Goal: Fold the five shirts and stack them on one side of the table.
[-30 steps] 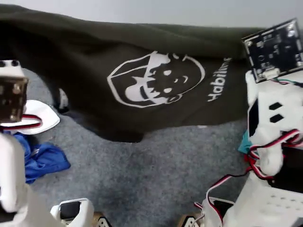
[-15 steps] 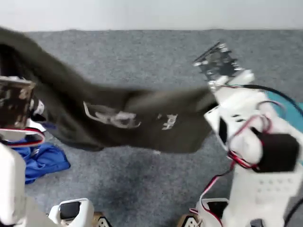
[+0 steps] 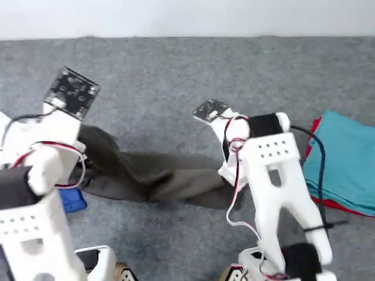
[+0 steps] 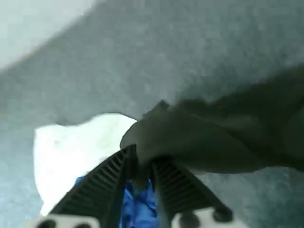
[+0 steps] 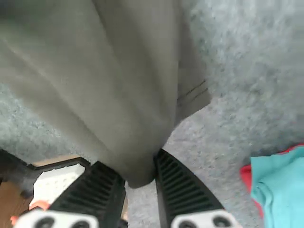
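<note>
- While the dark shirt (image 3: 158, 178) is draping bunched over the worktop (image 3: 176, 76), left pincer (image 4: 141, 164) is clamping one end.
- Right pincer (image 5: 135, 172) is clamping the other end.

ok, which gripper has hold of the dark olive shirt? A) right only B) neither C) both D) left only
C: the left gripper and the right gripper are each shut on a bunch of the dark olive shirt, as each wrist view shows. The shirt runs between the two arms.
</note>
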